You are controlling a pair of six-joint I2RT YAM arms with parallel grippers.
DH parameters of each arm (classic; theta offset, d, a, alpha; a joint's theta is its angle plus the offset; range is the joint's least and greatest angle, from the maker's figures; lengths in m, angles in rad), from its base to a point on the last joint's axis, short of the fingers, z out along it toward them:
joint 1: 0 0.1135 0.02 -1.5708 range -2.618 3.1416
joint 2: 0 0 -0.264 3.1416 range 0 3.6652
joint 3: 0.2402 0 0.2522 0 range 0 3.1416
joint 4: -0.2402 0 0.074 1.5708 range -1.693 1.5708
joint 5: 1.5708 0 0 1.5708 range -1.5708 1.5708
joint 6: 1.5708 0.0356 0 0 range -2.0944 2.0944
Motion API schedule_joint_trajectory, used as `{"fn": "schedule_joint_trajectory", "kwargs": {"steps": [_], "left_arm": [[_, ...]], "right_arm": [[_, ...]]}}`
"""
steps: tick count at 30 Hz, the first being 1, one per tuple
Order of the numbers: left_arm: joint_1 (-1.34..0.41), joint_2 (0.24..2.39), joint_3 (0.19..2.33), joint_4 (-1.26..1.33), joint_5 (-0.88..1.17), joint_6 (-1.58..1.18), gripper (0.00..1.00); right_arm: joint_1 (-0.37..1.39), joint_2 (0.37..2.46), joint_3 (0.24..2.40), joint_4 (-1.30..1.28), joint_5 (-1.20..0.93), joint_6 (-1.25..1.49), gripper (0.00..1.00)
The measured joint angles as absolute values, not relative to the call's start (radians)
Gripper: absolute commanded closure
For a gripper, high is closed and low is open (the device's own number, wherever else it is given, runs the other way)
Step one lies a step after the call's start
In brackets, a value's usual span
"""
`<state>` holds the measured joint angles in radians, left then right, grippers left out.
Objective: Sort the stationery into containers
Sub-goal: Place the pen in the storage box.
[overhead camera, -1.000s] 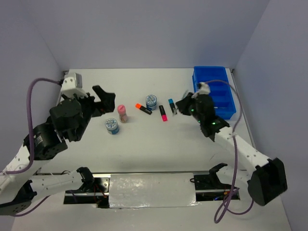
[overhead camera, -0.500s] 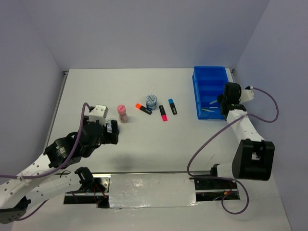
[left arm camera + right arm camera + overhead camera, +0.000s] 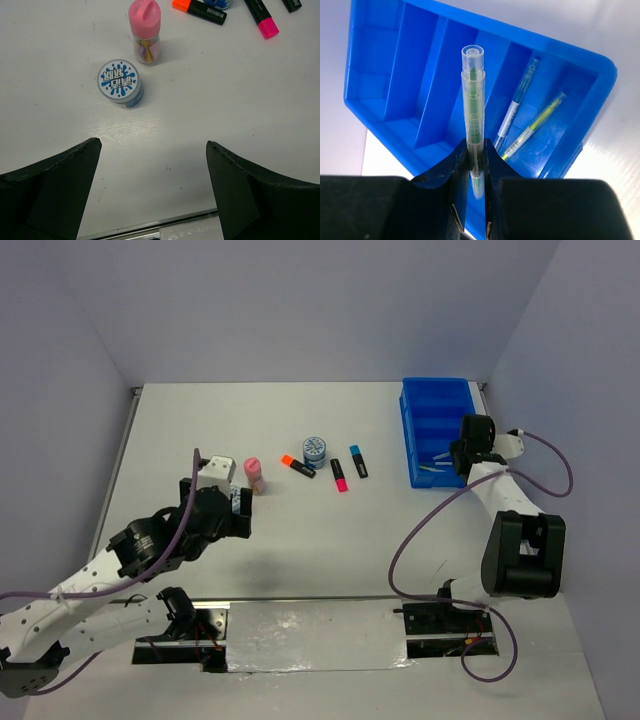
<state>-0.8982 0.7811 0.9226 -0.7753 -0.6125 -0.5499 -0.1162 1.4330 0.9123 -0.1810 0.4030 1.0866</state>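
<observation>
Green pen, clear barrel, is pinched in my right gripper. The jaws are nearly closed on its lower end and the rest sticks straight out past the fingertips. Through the right wrist camera it lines up over the blue tray, roughly above a ridge between compartments. I can't tell how high above it sits.

Two pens already lie in the end compartment, slanted side by side, one bluish and one yellow-green. From the top camera that's the tray's near end. The tray is at the table's far right corner, with the right gripper at its near right edge.

Everything else is loose on the white table. The tub stands upright with its blue-white label up. The pink bottle is upright just beyond it, close but not touching. The orange highlighter and pink highlighter lie flat further out. The blue highlighter lies beside the pink one, and the second tub is next to the orange one.

My left gripper is spread fully wide and holds nothing. It hovers over the table, with the tub just ahead of the fingers, toward the left one.
</observation>
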Motion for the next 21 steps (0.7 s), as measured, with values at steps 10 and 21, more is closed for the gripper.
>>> {"fn": "schedule_joint_trajectory", "kwargs": {"steps": [10, 21], "left_arm": [[-0.891, 0.789, 0.923, -0.778, -0.615, -0.550, 0.01], [-0.879, 0.804, 0.923, -0.785, -0.622, -0.551, 0.01]], "right_arm": [[-0.116, 1.474, 0.910, -0.177, 0.379, 1.093, 0.74], [-0.116, 1.471, 0.908, -0.177, 0.361, 1.102, 0.41]]}}
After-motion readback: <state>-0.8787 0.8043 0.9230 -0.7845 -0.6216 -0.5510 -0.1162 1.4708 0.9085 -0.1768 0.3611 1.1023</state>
